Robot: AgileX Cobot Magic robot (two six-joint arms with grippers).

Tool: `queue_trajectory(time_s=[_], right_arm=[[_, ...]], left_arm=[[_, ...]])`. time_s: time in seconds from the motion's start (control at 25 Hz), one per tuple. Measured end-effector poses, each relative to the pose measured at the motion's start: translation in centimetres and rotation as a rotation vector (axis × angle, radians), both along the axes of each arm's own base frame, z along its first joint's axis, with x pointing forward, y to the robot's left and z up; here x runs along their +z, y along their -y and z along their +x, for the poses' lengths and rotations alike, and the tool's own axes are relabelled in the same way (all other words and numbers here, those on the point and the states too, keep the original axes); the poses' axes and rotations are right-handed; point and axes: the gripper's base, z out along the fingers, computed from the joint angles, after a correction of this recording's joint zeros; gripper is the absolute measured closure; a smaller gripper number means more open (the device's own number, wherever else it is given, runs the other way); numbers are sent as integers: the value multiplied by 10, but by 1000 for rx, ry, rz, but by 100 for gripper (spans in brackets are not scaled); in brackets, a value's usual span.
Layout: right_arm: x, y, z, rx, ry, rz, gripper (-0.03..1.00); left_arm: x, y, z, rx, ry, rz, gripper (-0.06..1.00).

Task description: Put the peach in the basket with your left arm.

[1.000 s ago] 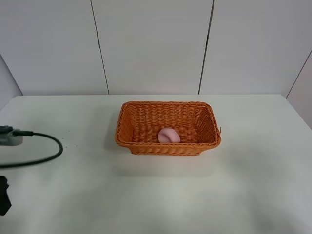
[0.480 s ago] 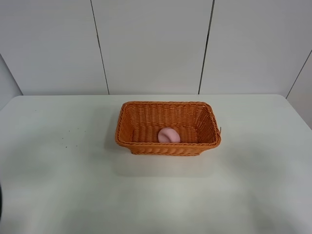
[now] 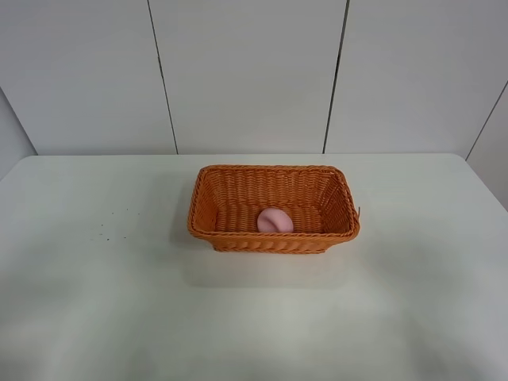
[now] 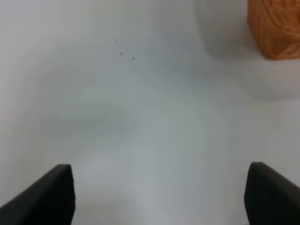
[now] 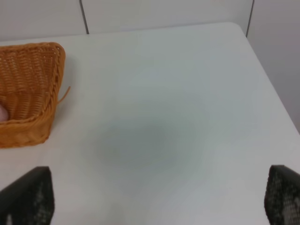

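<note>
Nearest to you, the left gripper point(image 4: 159, 197) is showing only its two black fingertips point(image 4: 49, 194), which are standing wide apart over the bare white table point(image 4: 150, 117) and gripping nothing. A few small dark specks point(image 4: 126, 55) are lying on the tabletop beyond them, and a corner of the basket point(image 4: 276, 28) is peeking in at the edge of that wrist view.

The right gripper point(image 5: 159, 201) is likewise holding its fingers point(image 5: 28, 197) spread, with nothing between them, over open table point(image 5: 164, 117); the basket point(image 5: 28, 93) is sitting well off to one side of it, with a loose wicker strand sticking out from its corner.

Farther out, in the high view, you are seeing no arm at all. The orange wicker basket point(image 3: 274, 238) is resting on the white table point(image 3: 254, 317) near its middle, and the peach point(image 3: 275, 221) is lying inside it, on the floor against the near wall. Behind the table, pale wall panels point(image 3: 246, 75) are standing with dark seams. No writing or label is showing anywhere.
</note>
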Motion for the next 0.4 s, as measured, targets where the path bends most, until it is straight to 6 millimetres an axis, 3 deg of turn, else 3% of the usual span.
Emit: queue_trajectory(time_s=[0.4], right_arm=[[0,0,0,0,0,0,27]], left_arm=[[0,0,-1,0,4,0,10]])
